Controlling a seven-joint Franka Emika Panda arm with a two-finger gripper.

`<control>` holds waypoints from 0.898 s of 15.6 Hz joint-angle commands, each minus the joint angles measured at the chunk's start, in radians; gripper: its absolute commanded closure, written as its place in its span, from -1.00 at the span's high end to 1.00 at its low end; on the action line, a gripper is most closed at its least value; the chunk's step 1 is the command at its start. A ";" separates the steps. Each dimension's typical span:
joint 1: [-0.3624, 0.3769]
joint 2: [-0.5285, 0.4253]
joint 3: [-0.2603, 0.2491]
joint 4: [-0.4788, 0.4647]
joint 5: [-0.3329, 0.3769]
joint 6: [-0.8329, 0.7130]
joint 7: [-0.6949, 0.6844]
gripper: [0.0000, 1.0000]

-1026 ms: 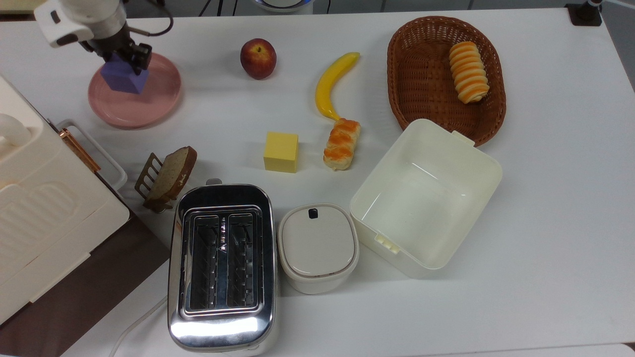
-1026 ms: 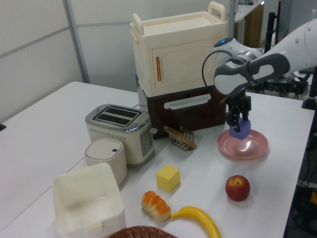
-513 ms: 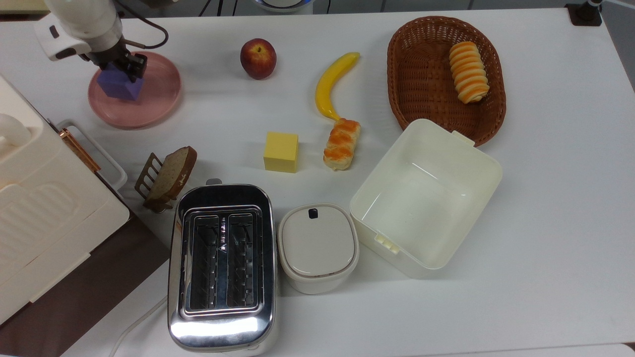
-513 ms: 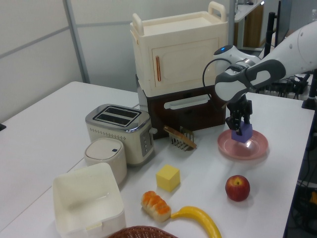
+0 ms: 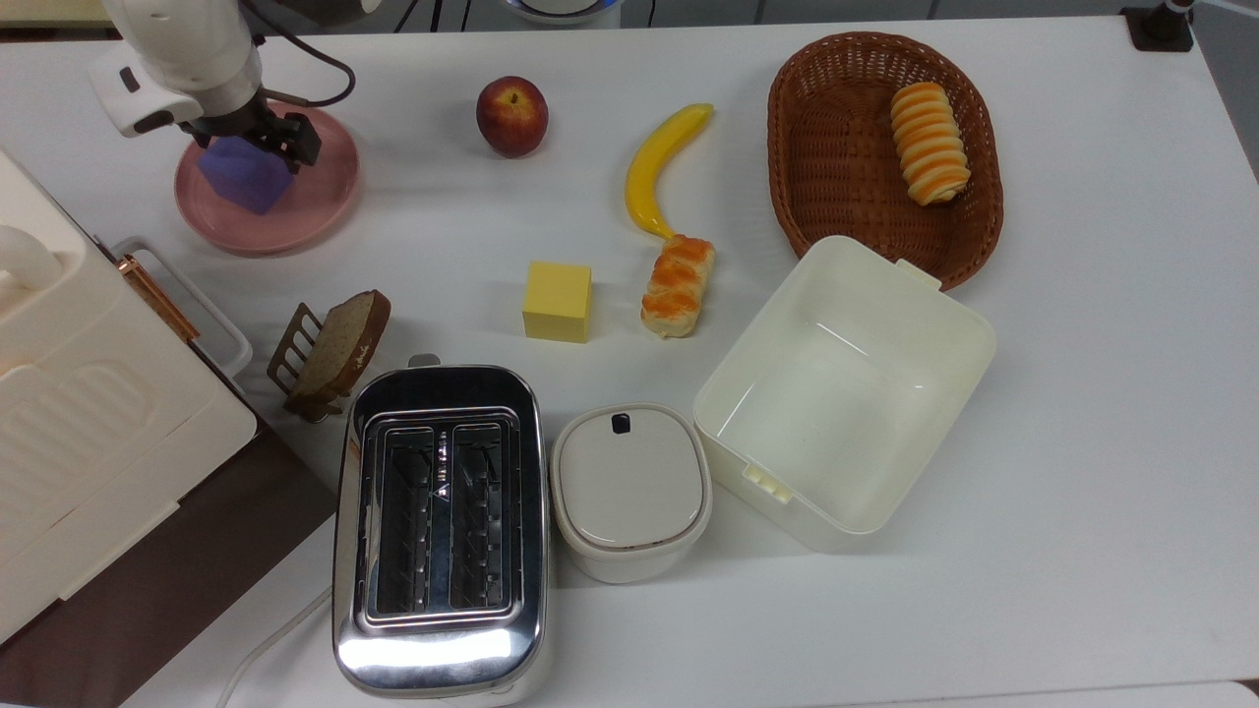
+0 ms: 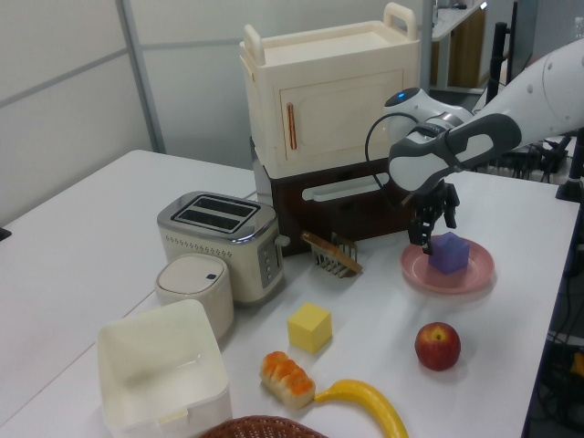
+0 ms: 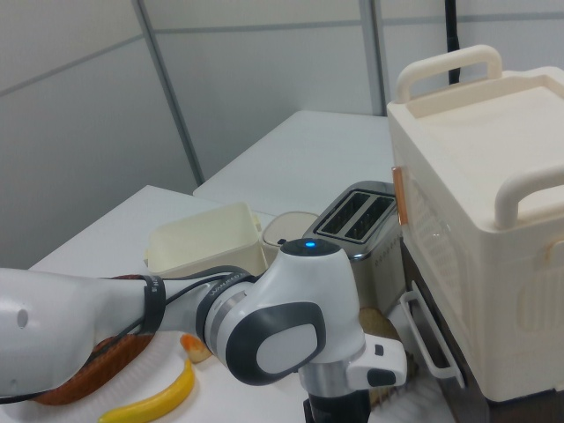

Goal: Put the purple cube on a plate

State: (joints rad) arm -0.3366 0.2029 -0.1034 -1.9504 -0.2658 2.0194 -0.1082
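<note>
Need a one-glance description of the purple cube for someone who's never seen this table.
Find the big cream cabinet at the table's back in the left view; just to the left view's right of it lies a pink plate. The purple cube sits on that plate, below the gripper. The only other cube is yellow and stands on the bare table.

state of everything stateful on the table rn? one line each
purple cube: resting on the plate, released
plate: holds the cube
gripper: open, just above the cube
toaster: slots empty
square tub: open, empty
small container: lid on
wicker basket: holds one bread roll
</note>
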 commanded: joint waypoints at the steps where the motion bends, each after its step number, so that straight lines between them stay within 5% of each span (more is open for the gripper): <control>1: 0.007 -0.029 0.025 0.013 -0.006 0.001 0.002 1.00; 4: 0.056 -0.089 0.034 0.082 0.019 -0.103 0.076 1.00; 9: 0.137 -0.163 0.033 0.212 0.157 -0.246 0.130 1.00; 14: 0.263 -0.163 0.022 0.313 0.165 -0.359 0.232 1.00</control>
State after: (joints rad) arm -0.1617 0.0314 -0.0623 -1.7132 -0.1151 1.7322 0.0453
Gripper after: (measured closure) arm 0.000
